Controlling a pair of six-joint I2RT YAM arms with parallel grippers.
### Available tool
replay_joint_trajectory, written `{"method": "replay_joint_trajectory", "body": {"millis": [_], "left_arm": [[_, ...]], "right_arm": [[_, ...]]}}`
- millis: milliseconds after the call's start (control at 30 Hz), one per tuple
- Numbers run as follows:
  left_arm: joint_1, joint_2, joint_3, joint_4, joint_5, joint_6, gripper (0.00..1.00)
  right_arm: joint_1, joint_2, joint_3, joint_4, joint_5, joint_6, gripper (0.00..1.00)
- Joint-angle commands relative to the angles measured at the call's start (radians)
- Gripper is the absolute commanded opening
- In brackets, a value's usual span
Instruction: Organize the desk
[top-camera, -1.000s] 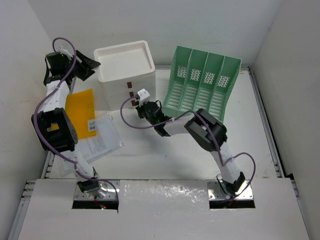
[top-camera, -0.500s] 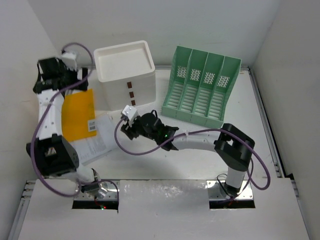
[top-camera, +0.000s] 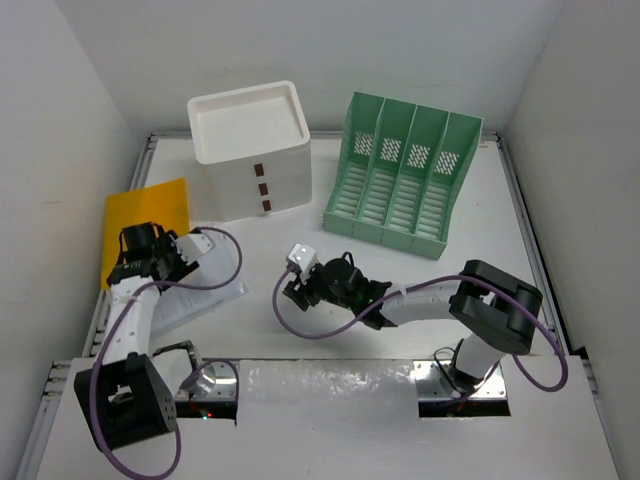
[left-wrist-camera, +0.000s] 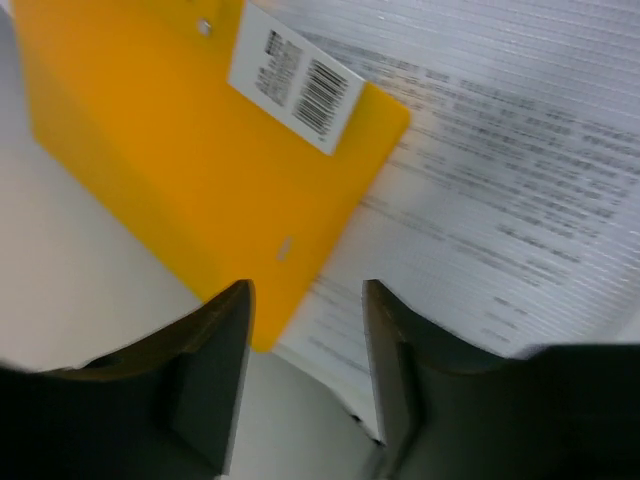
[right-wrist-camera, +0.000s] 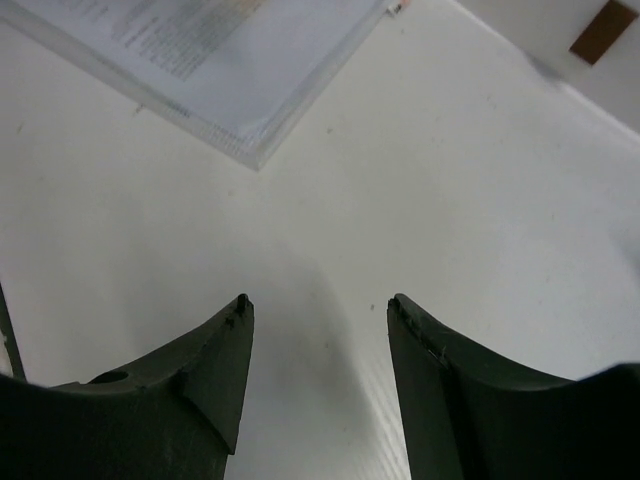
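Note:
The desk (top-camera: 300, 225) is a wide white top with silver rails. At its left lie a yellow folder (top-camera: 150, 212) with a barcode label (left-wrist-camera: 295, 88) and printed papers (top-camera: 205, 285) in a clear sleeve. My left gripper (top-camera: 140, 262) hovers over the folder's corner (left-wrist-camera: 260, 330), where it meets the papers (left-wrist-camera: 500, 200). Its jaws stand open and hold nothing. My right gripper (top-camera: 293, 293) is low over the bare desk (right-wrist-camera: 400, 200) near the middle front, open and empty (right-wrist-camera: 318, 305). The sleeve's corner (right-wrist-camera: 240, 110) lies ahead of it.
A white three-drawer box (top-camera: 250, 145) with brown handles (right-wrist-camera: 600, 30) stands at the back left of centre. A green slotted file rack (top-camera: 400, 180) stands to its right. Grey walls close in on the left, right and back.
My left arm has swung from the back-left corner down to the folder and papers. My right arm has drawn back from the drawer box toward the near middle, and its jaws have opened.

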Motion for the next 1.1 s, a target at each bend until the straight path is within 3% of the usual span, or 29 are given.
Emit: {"method": "replay_joint_trajectory", "body": {"millis": [0,133,467,633,900,1067], "left_arm": [[0.002,0.003,-0.096,0.179,-0.019,0.089,0.57],[0.002,-0.023,-0.256,0.339,-0.047,0.103,0.74],[-0.007,0.002,-0.502,0.837,-0.073,0.152,0.77],[-0.009,0.098,-0.533,0.931,-0.069,0.206,0.77],[-0.009,0.175,-0.425,0.910,-0.007,0.155,0.73],[-0.009,0.100,-0.359,0.741,0.060,0.129,0.72]], "right_arm": [[0.001,-0.028,-0.092,0.263,-0.013,0.041,0.55],[0.001,-0.025,-0.115,0.283,-0.052,0.050,0.55],[0.001,0.008,-0.124,0.407,-0.110,0.125,0.55],[0.001,0.013,-0.089,0.375,-0.116,0.151,0.55],[0.021,0.036,-0.006,0.254,-0.124,0.119,0.54],[0.026,0.031,0.011,0.211,-0.125,0.091,0.55]]}}
